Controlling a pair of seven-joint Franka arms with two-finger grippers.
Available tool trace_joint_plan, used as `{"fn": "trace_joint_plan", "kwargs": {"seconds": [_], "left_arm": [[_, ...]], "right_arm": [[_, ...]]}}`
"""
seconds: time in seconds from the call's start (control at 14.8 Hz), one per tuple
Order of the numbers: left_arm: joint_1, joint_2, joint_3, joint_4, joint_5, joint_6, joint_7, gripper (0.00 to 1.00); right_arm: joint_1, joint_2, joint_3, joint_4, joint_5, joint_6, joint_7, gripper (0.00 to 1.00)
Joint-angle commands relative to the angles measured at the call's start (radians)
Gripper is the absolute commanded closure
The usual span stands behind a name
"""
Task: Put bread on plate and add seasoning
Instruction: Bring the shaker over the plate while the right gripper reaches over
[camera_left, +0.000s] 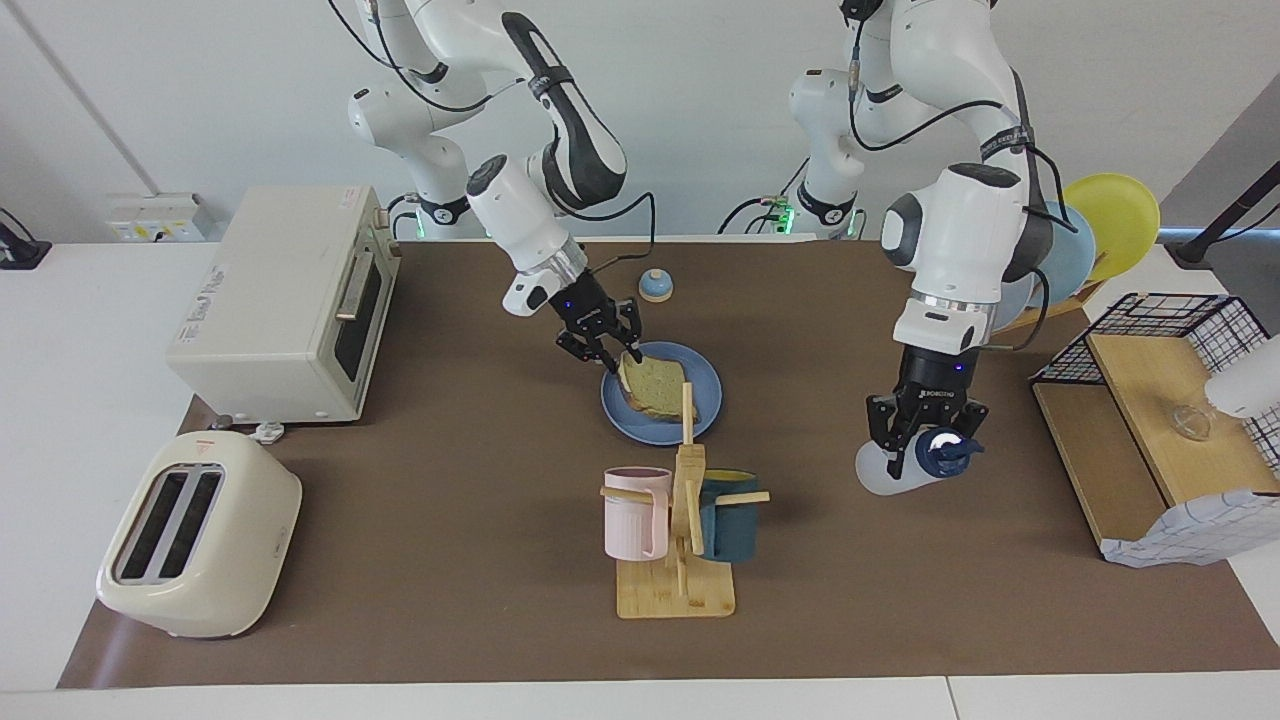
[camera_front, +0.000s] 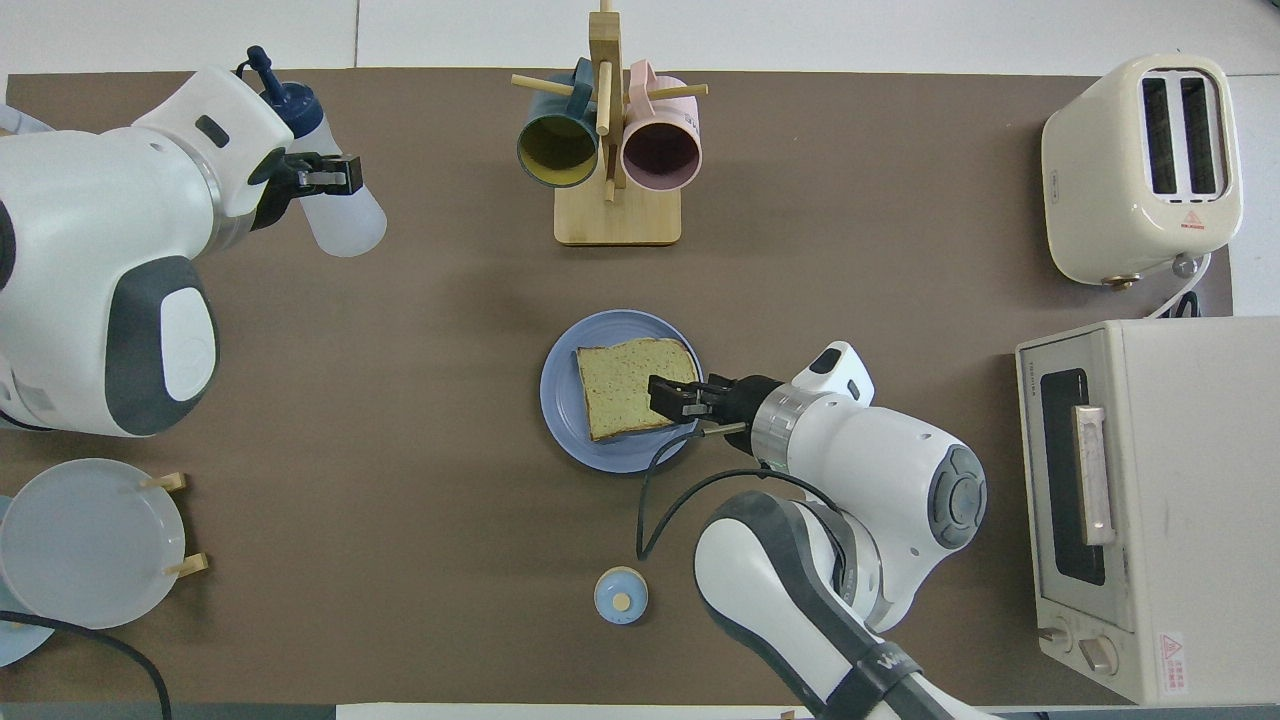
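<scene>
The bread lies tilted on the round blue plate mid-table. My right gripper is open at the bread's edge on the right arm's side, its fingertips standing apart around the crust. My left gripper is shut on the seasoning, a whitish bottle with a navy cap. The bottle hangs tilted above the brown mat, toward the left arm's end of the table from the mug tree.
A wooden mug tree with a pink and a teal mug stands farther from the robots than the plate. A small bell sits nearer. Toaster, oven, plate rack and wire shelf line the ends.
</scene>
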Motion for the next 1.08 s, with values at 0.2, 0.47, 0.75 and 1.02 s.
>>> {"fn": "trace_joint_plan", "kwargs": {"seconds": [0.2, 0.47, 0.75, 1.02], "left_arm": [[-0.01, -0.113, -0.035, -0.005, -0.007, -0.235, 0.094, 0.58], [-0.031, -0.187, -0.038, -0.005, -0.015, -0.399, 0.195, 0.58], [-0.06, -0.247, -0.045, -0.005, -0.029, -0.568, 0.32, 0.58], [-0.09, -0.296, -0.045, -0.005, -0.037, -0.719, 0.484, 0.58]], "right_arm": [[-0.07, -0.013, 0.006, 0.036, 0.005, -0.045, -0.095, 0.0], [-0.238, -0.003, 0.003, 0.174, -0.197, -0.295, -0.138, 0.0], [-0.332, 0.002, 0.005, 0.368, -0.26, -0.585, 0.072, 0.0], [-0.278, -0.042, 0.011, 0.441, -0.268, -0.637, 0.414, 0.0]]}}
